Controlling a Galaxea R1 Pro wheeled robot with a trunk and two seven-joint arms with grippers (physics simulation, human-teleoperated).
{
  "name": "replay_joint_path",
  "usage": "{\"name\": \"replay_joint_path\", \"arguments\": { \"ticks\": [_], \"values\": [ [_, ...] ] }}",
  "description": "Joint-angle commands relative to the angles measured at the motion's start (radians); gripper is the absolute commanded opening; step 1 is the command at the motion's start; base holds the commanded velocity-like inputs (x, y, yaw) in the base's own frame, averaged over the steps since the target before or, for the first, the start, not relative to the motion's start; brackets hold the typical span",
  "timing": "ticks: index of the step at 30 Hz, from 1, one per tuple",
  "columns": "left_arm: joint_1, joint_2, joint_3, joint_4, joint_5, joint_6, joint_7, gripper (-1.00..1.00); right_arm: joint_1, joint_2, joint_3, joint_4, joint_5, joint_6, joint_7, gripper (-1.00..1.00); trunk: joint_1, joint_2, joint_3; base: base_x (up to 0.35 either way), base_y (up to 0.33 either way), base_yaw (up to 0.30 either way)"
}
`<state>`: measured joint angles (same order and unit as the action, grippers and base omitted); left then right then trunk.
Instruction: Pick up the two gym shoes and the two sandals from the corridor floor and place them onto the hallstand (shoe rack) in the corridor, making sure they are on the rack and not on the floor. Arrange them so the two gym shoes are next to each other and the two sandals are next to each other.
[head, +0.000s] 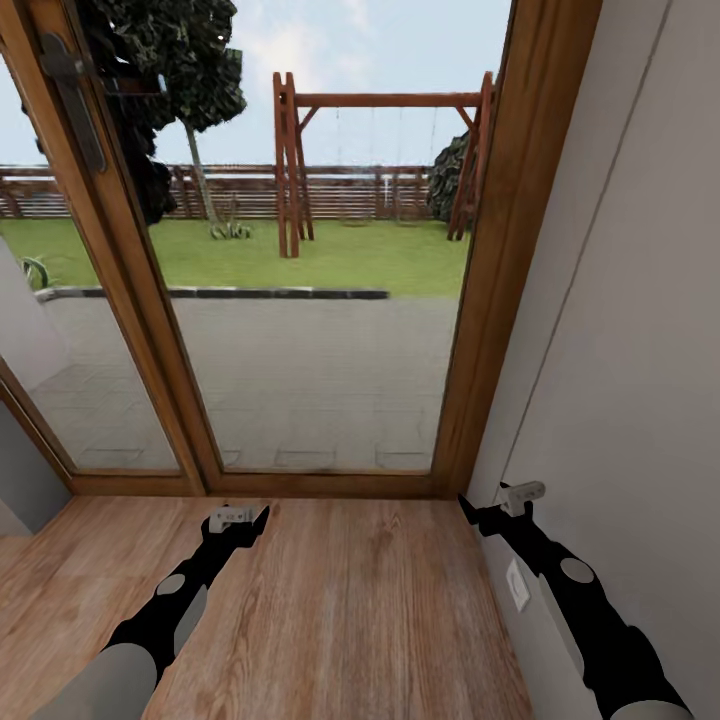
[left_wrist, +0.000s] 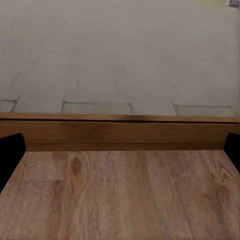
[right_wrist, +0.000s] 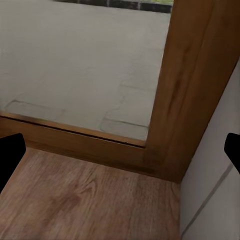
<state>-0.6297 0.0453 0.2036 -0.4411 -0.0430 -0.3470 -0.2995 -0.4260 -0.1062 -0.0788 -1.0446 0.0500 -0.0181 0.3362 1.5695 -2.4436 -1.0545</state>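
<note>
Facing the glass door (head: 310, 300) over bare wooden floor (head: 350, 600), the left gripper (head: 236, 522) and right gripper (head: 492, 508) (both spread wide, empty) could scrape the wall (head: 640, 350) if the robot turns carelessly.

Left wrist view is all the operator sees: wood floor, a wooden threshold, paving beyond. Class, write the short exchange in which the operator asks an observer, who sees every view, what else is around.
Operator: What is on my right side?
Observer: A grey wall runs along it, with a white plate set low.
Operator: What lies past the paving?
Observer: A lawn with a wooden swing frame.
Operator: Where is the other arm?
Observer: The right gripper is low by the corner where the door frame meets the wall, jaws open.
</note>
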Motion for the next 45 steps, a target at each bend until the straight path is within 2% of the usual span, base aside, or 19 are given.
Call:
{"name": "replay_joint_path", "arguments": {
  "ticks": [1,12,18,22,29,31,41,44,45],
  "values": [
    [-0.001,-0.001,0.008,0.001,-0.005,-0.002,-0.009,1.0,0.0,0.0,-0.003,0.0,0.005,-0.002,0.006,1.0,0.0,0.0,-0.001,0.002,0.0,0.0],
    [0.004,-0.003,0.011,0.003,0.003,-0.01,-0.012,1.0,0.0,0.001,-0.003,-0.001,0.004,-0.002,0.006,1.0,0.0,0.0,-0.001,0.0,0.0,0.002],
    [0.025,-0.01,0.014,0.051,0.013,-0.069,-0.013,1.0,0.0,0.002,-0.003,0.001,0.003,-0.003,0.006,1.0,0.0,0.0,-0.002,0.0,0.0,0.117],
    [0.059,-0.014,0.017,0.07,0.015,-0.154,-0.01,1.0,0.001,-0.001,-0.004,-0.005,0.003,-0.004,0.006,1.0,0.0,0.0,-0.003,0.0,0.0,0.217],
    [0.085,-0.014,0.02,0.075,0.019,-0.177,0.0,1.0,0.002,0.001,-0.002,0.001,0.007,-0.007,0.005,1.0,0.0,0.0,-0.004,0.0,0.0,0.144],
    [0.108,-0.013,0.021,0.071,0.034,-0.188,0.005,1.0,0.003,0.006,-0.001,0.044,0.021,-0.01,0.0,1.0,0.0,0.0,-0.004,0.0,0.0,0.023],
    [0.146,-0.006,0.02,0.07,0.045,-0.194,0.024,1.0,0.01,0.026,-0.001,0.163,0.05,-0.033,-0.038,1.0,0.0,0.0,-0.004,0.0,0.0,0.006],
    [0.166,-0.006,0.02,0.065,0.048,-0.195,0.033,1.0,0.017,0.031,-0.001,0.213,0.052,-0.07,-0.058,1.0,0.0,0.0,-0.004,0.0,0.0,0.001],
    [0.19,-0.009,0.021,0.051,0.05,-0.195,0.042,1.0,0.027,0.036,-0.001,0.287,0.053,-0.149,-0.09,1.0,0.0,0.0,-0.004,0.0,0.0,0.0]
  ]
}}
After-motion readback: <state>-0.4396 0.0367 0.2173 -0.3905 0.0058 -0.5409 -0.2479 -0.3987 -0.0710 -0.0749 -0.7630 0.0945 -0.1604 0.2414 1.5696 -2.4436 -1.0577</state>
